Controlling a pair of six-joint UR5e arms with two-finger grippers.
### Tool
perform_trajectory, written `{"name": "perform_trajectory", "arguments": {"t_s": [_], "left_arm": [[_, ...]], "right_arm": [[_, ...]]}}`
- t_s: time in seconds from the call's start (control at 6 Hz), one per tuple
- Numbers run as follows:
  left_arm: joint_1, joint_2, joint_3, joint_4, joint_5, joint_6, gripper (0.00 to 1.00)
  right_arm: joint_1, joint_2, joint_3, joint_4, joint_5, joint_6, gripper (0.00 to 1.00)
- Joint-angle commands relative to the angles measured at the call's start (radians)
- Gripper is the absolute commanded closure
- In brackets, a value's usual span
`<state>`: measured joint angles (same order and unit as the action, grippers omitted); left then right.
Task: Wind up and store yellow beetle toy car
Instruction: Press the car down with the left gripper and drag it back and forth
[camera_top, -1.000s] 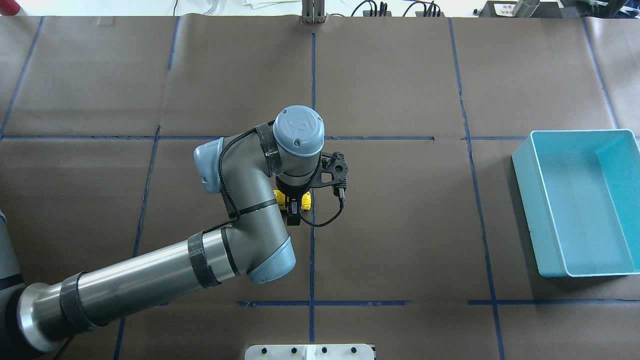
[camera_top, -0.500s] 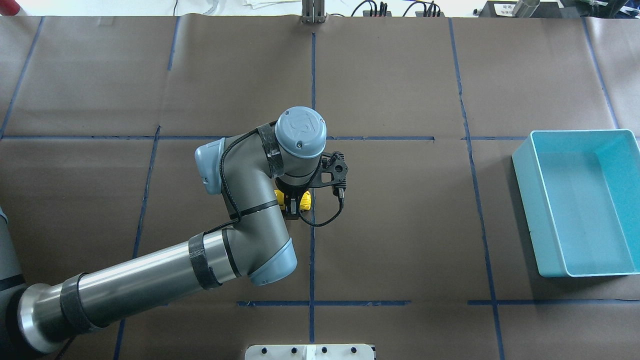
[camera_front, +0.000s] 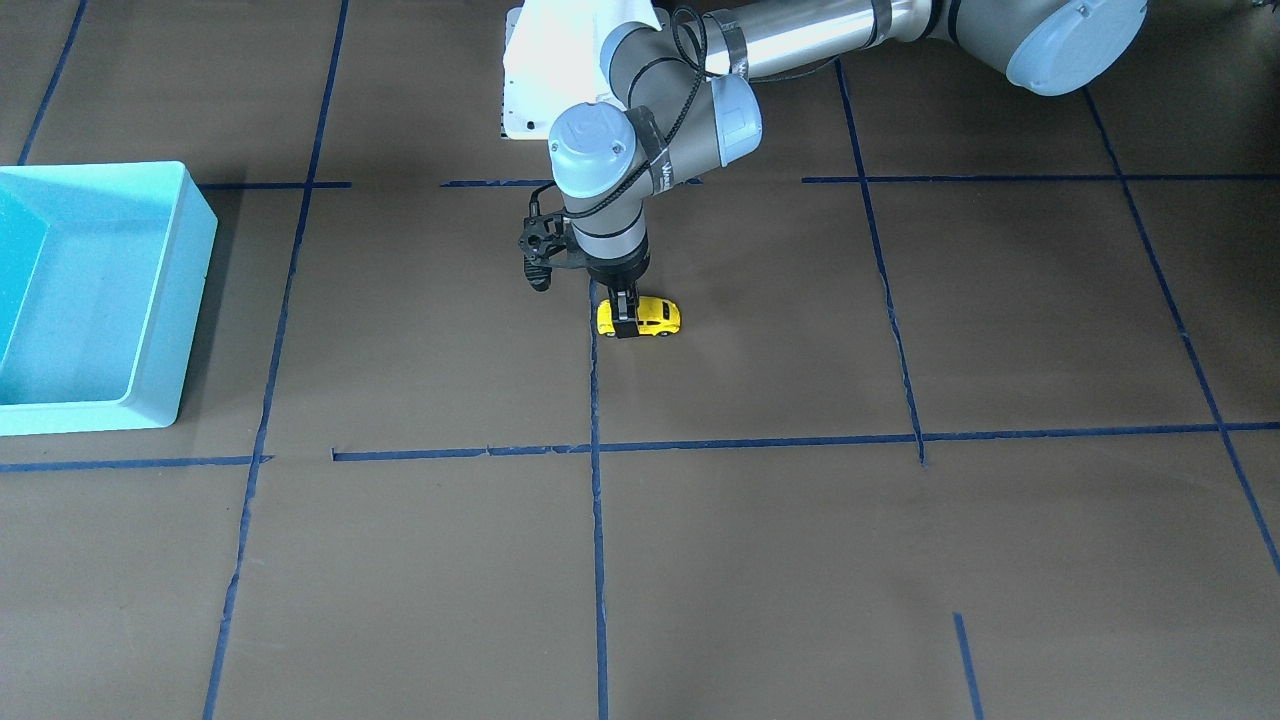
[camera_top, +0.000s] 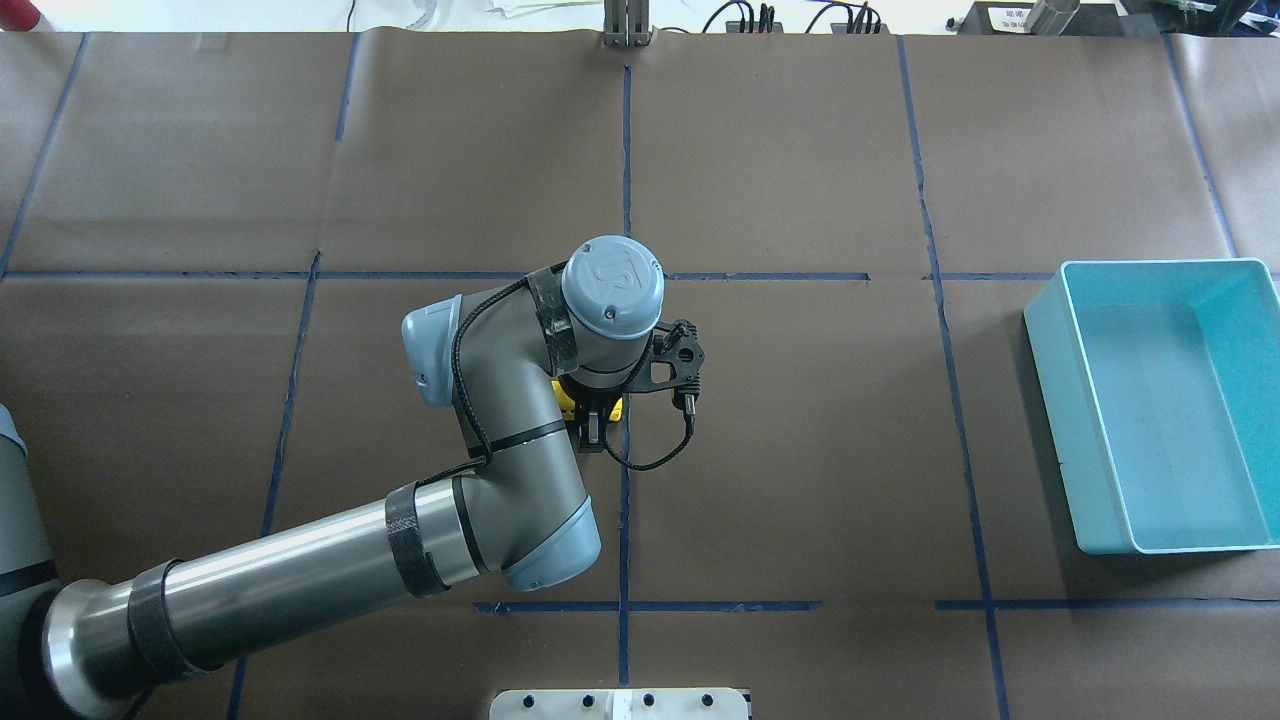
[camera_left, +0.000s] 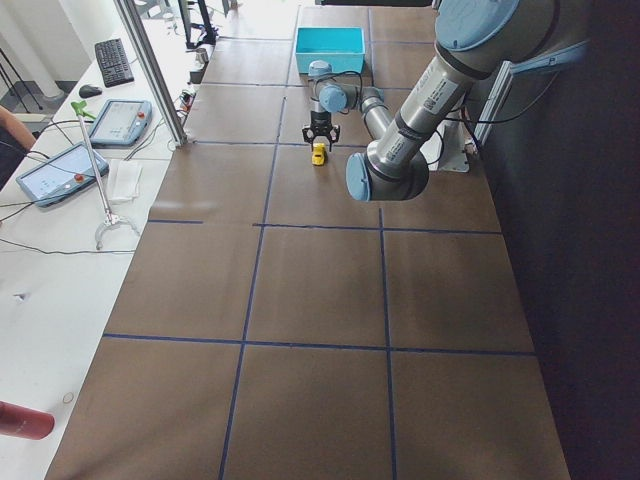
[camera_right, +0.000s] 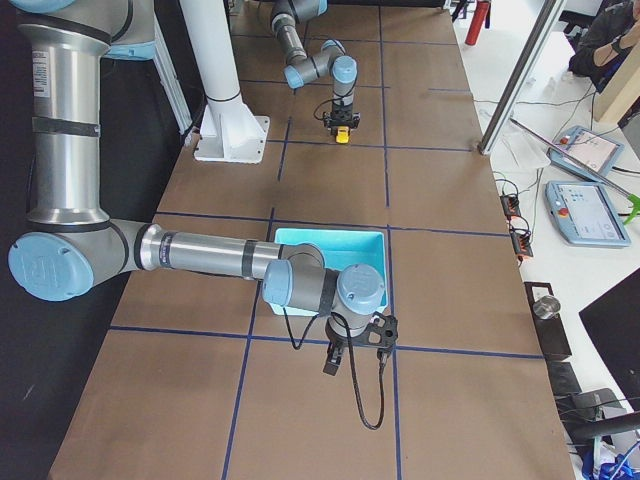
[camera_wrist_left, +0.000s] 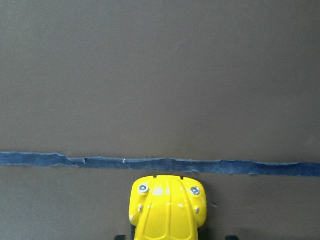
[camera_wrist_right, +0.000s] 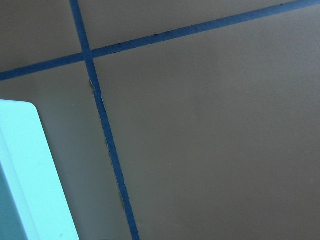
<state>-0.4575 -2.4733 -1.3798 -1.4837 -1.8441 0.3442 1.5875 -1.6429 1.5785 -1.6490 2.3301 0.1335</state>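
The yellow beetle toy car stands on its wheels on the brown table, just beside a blue tape line. My left gripper points straight down and is closing around the car's middle, one dark finger across its near side. In the overhead view the car peeks out from under my left wrist. The left wrist view shows its yellow hood at the bottom edge. My right gripper hangs over the table close to the turquoise bin; I cannot tell whether it is open or shut.
The turquoise bin is empty and stands at the table's right end, far from the car. Its corner shows in the right wrist view. Blue tape lines cross the brown paper. A white mount plate sits at the near edge.
My left wrist has shifted a little to the right and toward the robot's base, with the car not yet held between the fingers.
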Motion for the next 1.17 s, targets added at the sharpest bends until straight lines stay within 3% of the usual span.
{"name": "perform_trajectory", "arguments": {"t_s": [0.0, 0.17, 0.33, 1.0], "left_arm": [[0.003, 0.001, -0.004, 0.002, 0.026, -0.004, 0.58], [0.002, 0.001, -0.002, 0.000, 0.035, -0.004, 0.79], [-0.001, 0.002, -0.011, -0.004, 0.034, 0.002, 0.93], [-0.003, 0.025, -0.027, -0.317, -0.022, -0.005, 0.99]], "right_arm": [[0.000, 0.000, 0.000, 0.000, 0.000, 0.000, 0.00], [0.000, 0.000, 0.000, 0.000, 0.000, 0.000, 0.00], [-0.001, 0.000, 0.000, 0.000, 0.000, 0.000, 0.00], [0.000, 0.000, 0.000, 0.000, 0.000, 0.000, 0.00]]}}
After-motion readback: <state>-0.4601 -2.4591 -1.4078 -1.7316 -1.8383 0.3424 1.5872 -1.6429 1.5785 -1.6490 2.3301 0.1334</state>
